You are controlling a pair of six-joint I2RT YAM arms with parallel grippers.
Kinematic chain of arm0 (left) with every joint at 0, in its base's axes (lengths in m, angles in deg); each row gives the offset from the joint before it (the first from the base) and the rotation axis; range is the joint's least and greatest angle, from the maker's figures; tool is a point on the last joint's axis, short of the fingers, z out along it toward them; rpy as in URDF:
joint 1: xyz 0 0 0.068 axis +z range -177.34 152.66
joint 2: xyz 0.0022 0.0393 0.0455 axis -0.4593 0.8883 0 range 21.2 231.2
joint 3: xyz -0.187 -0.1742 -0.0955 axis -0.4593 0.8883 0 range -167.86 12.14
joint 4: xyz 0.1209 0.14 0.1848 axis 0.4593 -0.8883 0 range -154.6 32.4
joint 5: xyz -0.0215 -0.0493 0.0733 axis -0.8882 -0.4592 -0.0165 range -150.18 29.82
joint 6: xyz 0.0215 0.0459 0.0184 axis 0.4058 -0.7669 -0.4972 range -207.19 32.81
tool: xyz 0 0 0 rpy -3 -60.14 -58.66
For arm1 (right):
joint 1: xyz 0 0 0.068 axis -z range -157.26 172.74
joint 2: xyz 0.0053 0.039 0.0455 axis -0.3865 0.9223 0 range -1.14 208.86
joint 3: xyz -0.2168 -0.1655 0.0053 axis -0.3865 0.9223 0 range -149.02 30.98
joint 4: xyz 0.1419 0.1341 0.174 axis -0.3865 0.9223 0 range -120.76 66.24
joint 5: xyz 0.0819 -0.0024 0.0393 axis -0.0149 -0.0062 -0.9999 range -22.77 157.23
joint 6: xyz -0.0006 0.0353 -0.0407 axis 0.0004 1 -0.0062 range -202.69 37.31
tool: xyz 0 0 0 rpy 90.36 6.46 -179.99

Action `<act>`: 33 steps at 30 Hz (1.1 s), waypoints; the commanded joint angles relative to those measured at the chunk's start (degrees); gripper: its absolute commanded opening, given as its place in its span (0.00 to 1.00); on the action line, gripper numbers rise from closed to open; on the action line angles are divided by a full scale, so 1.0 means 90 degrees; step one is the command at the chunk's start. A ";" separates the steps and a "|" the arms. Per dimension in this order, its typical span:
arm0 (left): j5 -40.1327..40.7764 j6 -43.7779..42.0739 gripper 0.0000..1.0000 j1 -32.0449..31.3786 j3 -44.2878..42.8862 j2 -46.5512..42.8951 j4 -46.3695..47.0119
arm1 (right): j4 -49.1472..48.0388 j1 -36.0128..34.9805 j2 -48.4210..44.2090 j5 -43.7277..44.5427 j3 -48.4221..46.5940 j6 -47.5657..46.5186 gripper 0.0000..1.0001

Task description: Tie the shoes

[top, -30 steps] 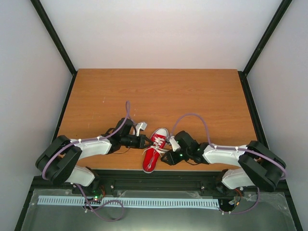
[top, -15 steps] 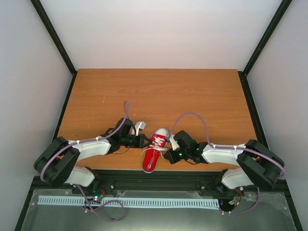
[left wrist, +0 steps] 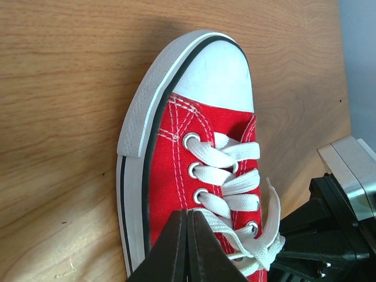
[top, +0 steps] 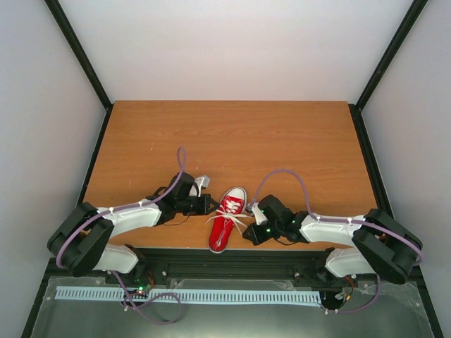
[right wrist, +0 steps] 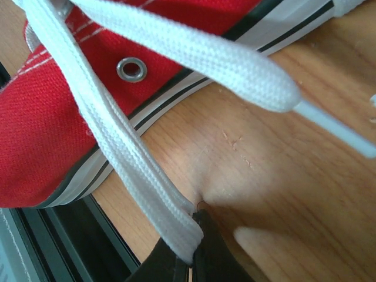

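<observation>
The small red sneaker (top: pixel 225 220) with white sole and toe cap lies near the table's front edge, toe pointing away. It also shows in the left wrist view (left wrist: pixel 170 153) and the right wrist view (right wrist: pixel 47 135). My left gripper (top: pixel 211 205) is at its left side; in its wrist view the gripper (left wrist: pixel 188 214) is shut, and a white lace (left wrist: pixel 235 232) runs from its tips to the crossing over the tongue. My right gripper (top: pixel 248 227) is at the shoe's right side; in its wrist view it (right wrist: pixel 189 258) is shut on a folded white lace (right wrist: pixel 129 170) stretched taut. Another lace end (right wrist: pixel 223 64) hangs loose above the table.
The wooden table (top: pixel 282 141) stretches far beyond the shoe. The black front rail (right wrist: pixel 59 247) is right beside the shoe's heel and my right gripper. The right arm's black body (left wrist: pixel 329 235) sits close to the right of the shoe in the left wrist view.
My right gripper has closed on its lace. The left gripper has shifted slightly away. The laces now spread out to both sides.
</observation>
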 commanded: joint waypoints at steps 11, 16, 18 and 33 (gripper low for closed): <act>0.0300 0.0222 0.01 0.0519 -0.0178 0.0300 -0.0189 | 0.0573 -0.0021 -0.0013 -0.0068 0.0509 0.0710 0.03; 0.0268 0.0228 0.01 0.0618 -0.0087 0.0388 -0.0116 | 0.0425 -0.0023 0.0065 -0.0157 0.0693 0.0985 0.03; 0.0275 0.0207 0.01 0.0647 -0.0065 0.0389 -0.0127 | 0.0370 -0.0021 -0.0024 -0.0172 0.0803 0.1081 0.03; -0.0166 -0.0880 0.83 0.0702 -0.0408 -0.0380 -0.0613 | 0.1621 -0.0016 -0.2072 0.0276 0.0509 0.0553 0.78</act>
